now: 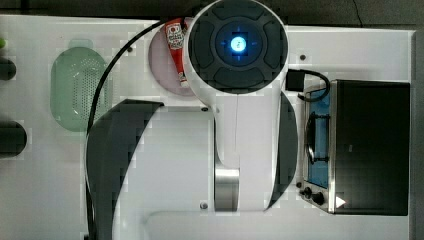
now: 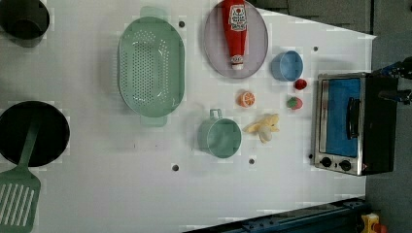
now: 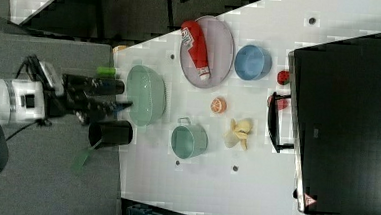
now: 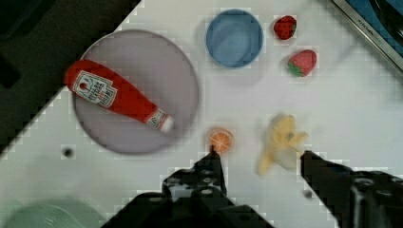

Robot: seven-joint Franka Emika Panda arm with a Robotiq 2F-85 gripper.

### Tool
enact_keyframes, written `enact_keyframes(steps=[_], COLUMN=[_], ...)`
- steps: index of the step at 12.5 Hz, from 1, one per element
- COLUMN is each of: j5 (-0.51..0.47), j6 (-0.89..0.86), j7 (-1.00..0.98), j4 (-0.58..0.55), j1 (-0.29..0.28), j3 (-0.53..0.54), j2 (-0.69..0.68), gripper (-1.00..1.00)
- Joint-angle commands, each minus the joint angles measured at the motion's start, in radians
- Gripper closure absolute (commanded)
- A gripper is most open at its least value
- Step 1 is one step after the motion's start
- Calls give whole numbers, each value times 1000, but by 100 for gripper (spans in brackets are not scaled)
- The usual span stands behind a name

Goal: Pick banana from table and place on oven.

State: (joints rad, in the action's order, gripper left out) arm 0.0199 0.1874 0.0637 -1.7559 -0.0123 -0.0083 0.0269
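The banana (image 2: 264, 128) is half peeled, with yellow peel flaps spread out, and it lies on the white tabletop (image 2: 97, 184) between the green mug (image 2: 219, 136) and the toaster oven (image 2: 353, 123). In the left view its long axis runs nearly level, a little tilted, with the flaps toward the oven and toward the mug and the pale rounded end low on the oven's side. In the right view it lies just beside the oven's bar handle (image 3: 274, 121), not touching it.

There is one banana, one orange half (image 2: 246, 99), two strawberries (image 4: 302, 62), one blue bowl (image 2: 286, 66), one green mug, one green colander (image 2: 151, 65), and one ketchup bottle (image 2: 235, 30) lying on one round plate (image 2: 257, 46). At the left view's left stand two dark round vessels and one green spatula (image 2: 18, 194).

In the top view the white arm (image 1: 235, 100) hides the middle of the tabletop, so the banana cannot be seen there; the oven's black top (image 1: 372, 147) is bare. The left view shows the fruit and dishes free. The right view shows the arm raised off the tabletop's edge.

In the wrist view the tool (image 4: 260, 164) hangs above the tabletop with its two dark fingers (image 4: 211, 166) well apart and holding nothing; the banana lies between them, the orange half by one fingertip.
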Motion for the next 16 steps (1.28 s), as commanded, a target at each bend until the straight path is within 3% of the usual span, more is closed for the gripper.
enact_keyframes(steps=[1, 3, 9, 16], j5=[-3, -3, -3, -3], j6=[-186, -186, -130, 207], j7=[41, 41, 41, 41], j4=[-191, -191, -257, -448], j1=[32, 32, 32, 32], j3=[-14, -13, -11, -12], j2=[368, 368, 306, 105], gripper=[-60, -99, -100, -100])
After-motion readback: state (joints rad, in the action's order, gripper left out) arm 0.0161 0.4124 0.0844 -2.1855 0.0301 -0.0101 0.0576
